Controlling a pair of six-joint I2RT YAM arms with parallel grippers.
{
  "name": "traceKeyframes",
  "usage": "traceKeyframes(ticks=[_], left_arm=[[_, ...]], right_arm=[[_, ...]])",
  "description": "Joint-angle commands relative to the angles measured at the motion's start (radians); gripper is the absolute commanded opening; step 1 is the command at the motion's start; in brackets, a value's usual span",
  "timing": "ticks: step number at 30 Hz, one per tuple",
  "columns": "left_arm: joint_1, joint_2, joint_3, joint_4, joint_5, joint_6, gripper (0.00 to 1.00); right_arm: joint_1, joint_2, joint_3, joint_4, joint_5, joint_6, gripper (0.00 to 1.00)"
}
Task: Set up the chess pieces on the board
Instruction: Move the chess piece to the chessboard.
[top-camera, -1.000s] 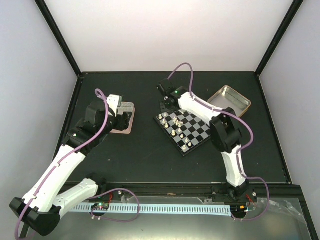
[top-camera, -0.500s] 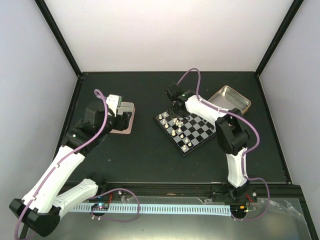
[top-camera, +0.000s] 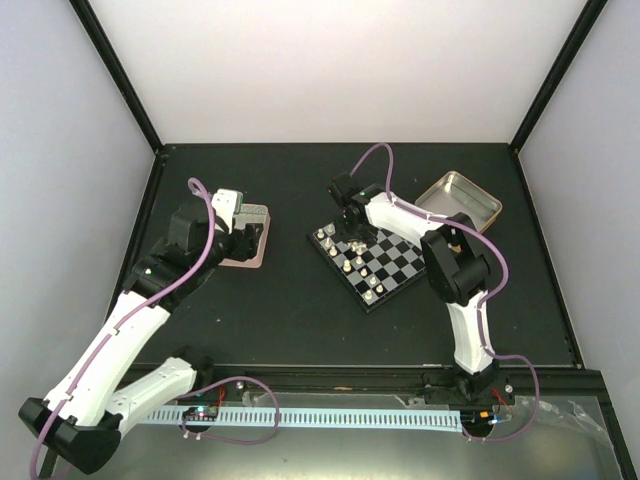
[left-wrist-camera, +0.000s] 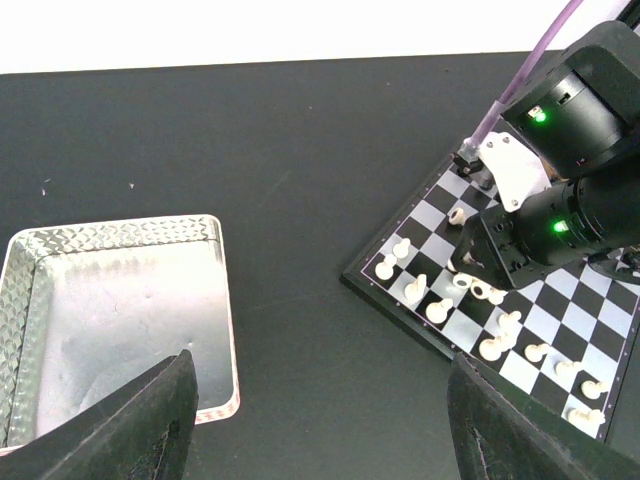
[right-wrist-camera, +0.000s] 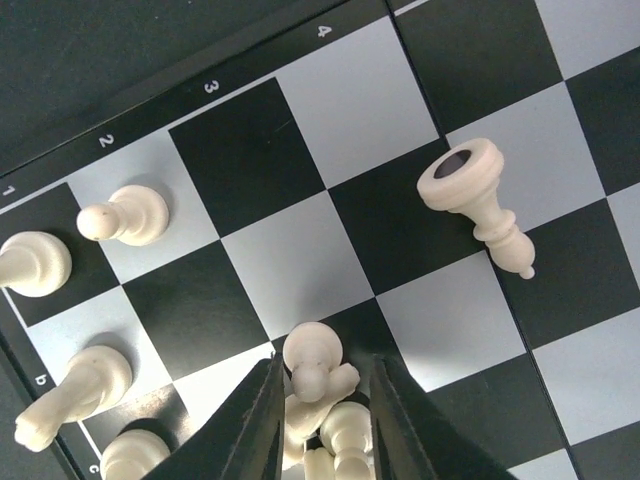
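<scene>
The silver tin (left-wrist-camera: 110, 232) at the left shows bare metal beneath the left gripper (left-wrist-camera: 320, 430), whose fingers are spread wide. A second tin (top-camera: 455, 200) lies to the far right of the board (top-camera: 395, 262), which sits right of centre. Since a second ago the right gripper (right-wrist-camera: 322, 368) has shifted from the board's far corner onto it, its fingers drawn close around cream chess pieces (right-wrist-camera: 312, 352), though whether they pinch cannot be told.

Bright even overhead light, faint shadows. Glare on tin (left-wrist-camera: 120, 310) left of left jaws. Blurred right fingers (right-wrist-camera: 250, 425), board (right-wrist-camera: 350, 100) beyond sharp.
</scene>
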Motion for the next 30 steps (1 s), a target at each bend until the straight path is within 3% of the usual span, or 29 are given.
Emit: traceKeyframes(ticks=[1, 13, 30], left_arm=[[0.008, -0.012, 0.0, 0.021, 0.012, 0.006, 0.7], [0.009, -0.012, 0.0, 0.023, 0.015, 0.006, 0.7], [0.01, -0.015, -0.001, 0.023, 0.014, 0.006, 0.7]], right_arm=[[0.003, 0.023, 0.035, -0.001, 0.018, -0.013, 0.22], [0.003, 0.031, 0.056, -0.005, 0.049, -0.031, 0.09], [0.041, -0.005, 0.06, 0.053, -0.002, -0.048, 0.08]])
